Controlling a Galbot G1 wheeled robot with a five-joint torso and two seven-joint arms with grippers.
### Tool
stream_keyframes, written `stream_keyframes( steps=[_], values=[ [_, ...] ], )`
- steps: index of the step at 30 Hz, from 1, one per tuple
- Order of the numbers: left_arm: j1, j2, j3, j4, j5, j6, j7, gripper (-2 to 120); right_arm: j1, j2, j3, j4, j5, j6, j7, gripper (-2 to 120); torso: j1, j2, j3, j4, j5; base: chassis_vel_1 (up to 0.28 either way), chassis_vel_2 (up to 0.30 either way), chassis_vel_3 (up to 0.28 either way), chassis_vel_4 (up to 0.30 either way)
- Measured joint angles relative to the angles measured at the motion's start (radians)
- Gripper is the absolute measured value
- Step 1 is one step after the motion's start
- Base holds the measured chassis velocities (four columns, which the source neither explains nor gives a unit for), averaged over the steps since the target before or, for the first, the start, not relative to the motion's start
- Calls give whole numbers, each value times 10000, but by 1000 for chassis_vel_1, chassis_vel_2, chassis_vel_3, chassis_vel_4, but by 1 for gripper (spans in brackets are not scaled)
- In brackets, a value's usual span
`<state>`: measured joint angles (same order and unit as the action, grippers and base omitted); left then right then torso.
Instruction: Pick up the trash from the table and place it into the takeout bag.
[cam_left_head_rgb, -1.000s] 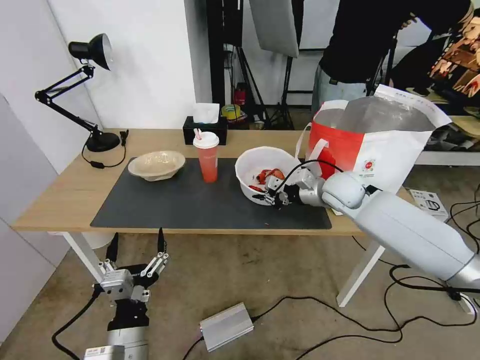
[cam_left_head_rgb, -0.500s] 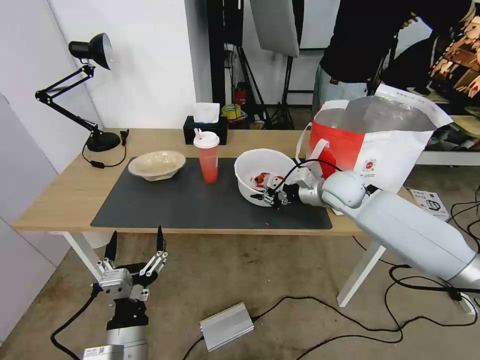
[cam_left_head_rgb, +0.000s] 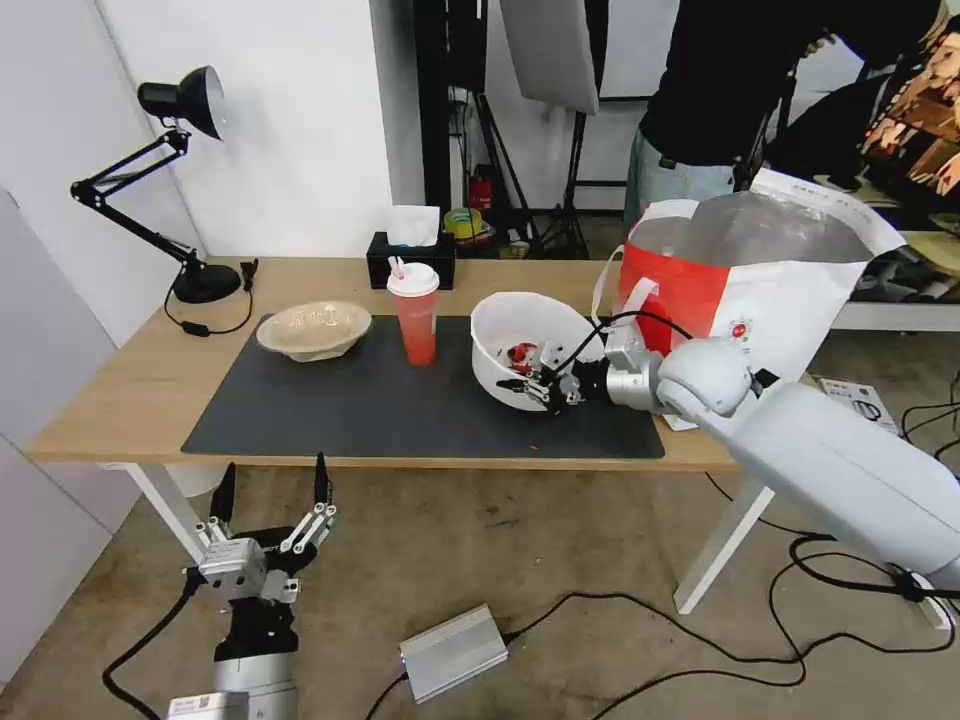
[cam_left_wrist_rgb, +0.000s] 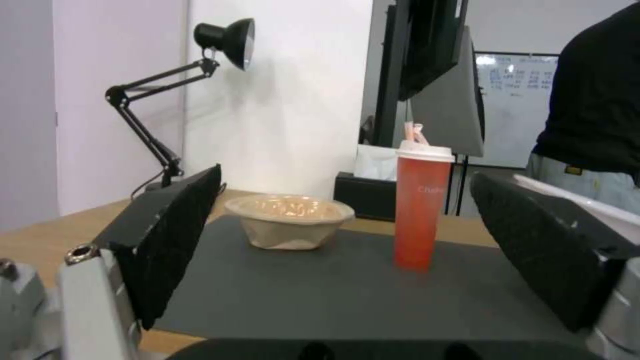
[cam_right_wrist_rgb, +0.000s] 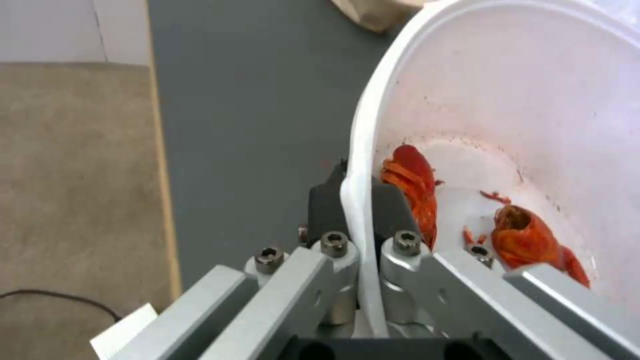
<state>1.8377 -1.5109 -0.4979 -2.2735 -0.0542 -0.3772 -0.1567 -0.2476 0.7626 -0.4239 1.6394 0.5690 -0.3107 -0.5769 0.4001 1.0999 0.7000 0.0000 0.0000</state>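
There are two bowls: one white bowl (cam_left_head_rgb: 520, 335) at 3 o'clock of one red cup (cam_left_head_rgb: 414, 320), and one beige bowl (cam_left_head_rgb: 312, 330) at 9 o'clock. There is one bag (cam_left_head_rgb: 760, 290), one lamp (cam_left_head_rgb: 180, 130), and two grippers (cam_left_head_rgb: 270, 490) (cam_left_head_rgb: 535, 385).

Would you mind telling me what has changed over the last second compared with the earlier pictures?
The right hand, clamped on the near rim of the white bowl, has raised that rim so the bowl's opening tips away from the robot, and the red scraps slid down inside. The red cup, pulp bowl, takeout bag and the open left hand below the table stayed put.
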Motion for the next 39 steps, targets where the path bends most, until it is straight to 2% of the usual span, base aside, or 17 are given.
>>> stream_keyframes(
  steps=[18, 39],
  values=[
    [39, -55, -27, -87, 61, -91, -17, 100, -101, -610, 533, 1570, 962, -2, -65, 0, -1, 1, -1, 0, 1, 0, 0, 0, 0],
    [70, -31, 93, -83, 127, -174, -131, 100, 301, -854, 1093, 1743, 1673, 62, -157, 0, -2, 1, -1, 0, 1, 0, 0, 0, 0]
  ],
)
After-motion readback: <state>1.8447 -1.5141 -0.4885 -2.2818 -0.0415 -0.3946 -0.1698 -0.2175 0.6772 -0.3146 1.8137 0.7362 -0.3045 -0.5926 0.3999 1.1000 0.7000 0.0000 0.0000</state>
